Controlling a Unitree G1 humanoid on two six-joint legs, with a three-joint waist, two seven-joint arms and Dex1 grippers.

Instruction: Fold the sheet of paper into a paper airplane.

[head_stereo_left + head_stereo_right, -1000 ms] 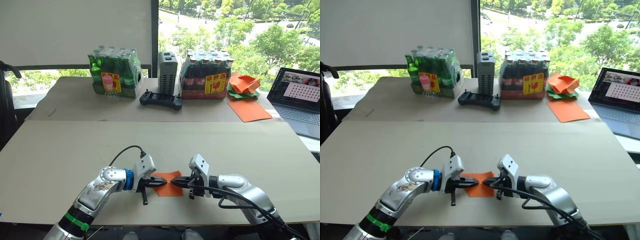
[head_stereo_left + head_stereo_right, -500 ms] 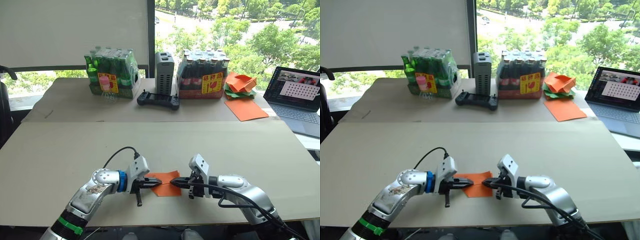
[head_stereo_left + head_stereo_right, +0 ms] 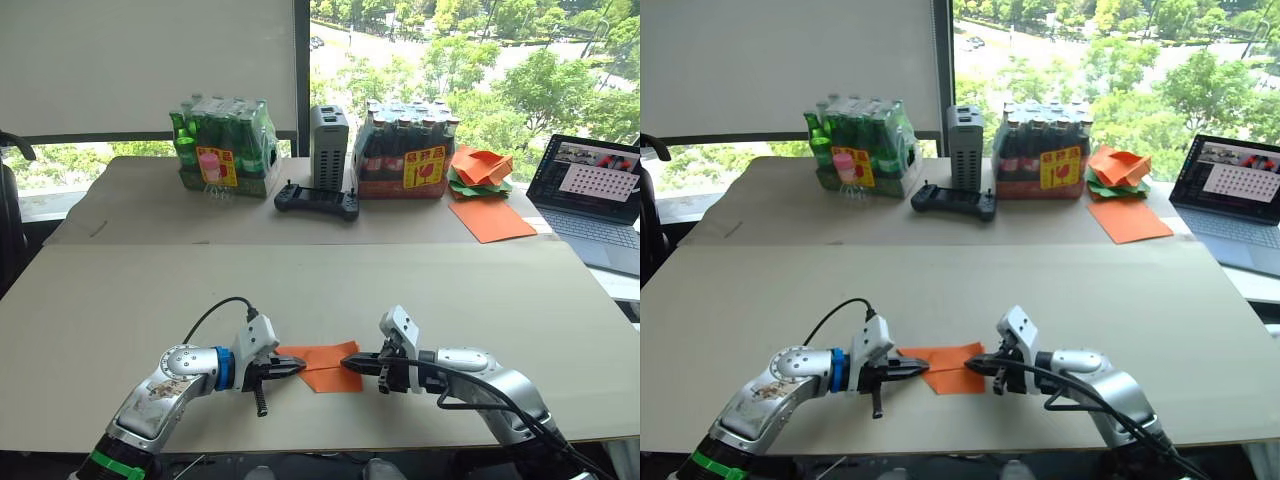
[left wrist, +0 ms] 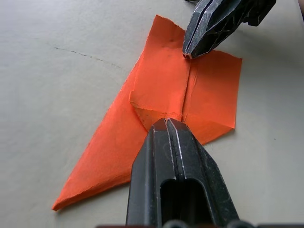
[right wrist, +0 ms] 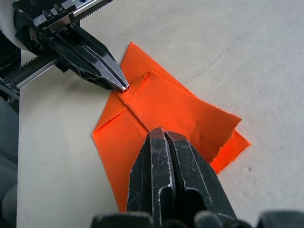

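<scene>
Strong daylight enters through the large window [image 3: 450, 60] at the back; the trees outside look washed out. The pale beige tabletop [image 3: 150, 300] is evenly bright with soft, short shadows. Head views sharp. Wrist views: thin bright-orange creased paper [image 4: 161, 95] crisp, nearest black finger bases slightly blurred.

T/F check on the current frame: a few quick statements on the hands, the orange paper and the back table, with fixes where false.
1. Both hands are shut, tips on the sheet of paper. True: left hand and right hand press it from opposite sides.
2. The paper is lifted off the table. False: it lies on the table.
3. The paper is a flat, unfolded rectangle. False: it shows folded layers and a pointed end.
4. A laptop stands open at the right. True.
5. The game controller lies beside the paper. False: it is on the back table, by the bottle packs.
</scene>
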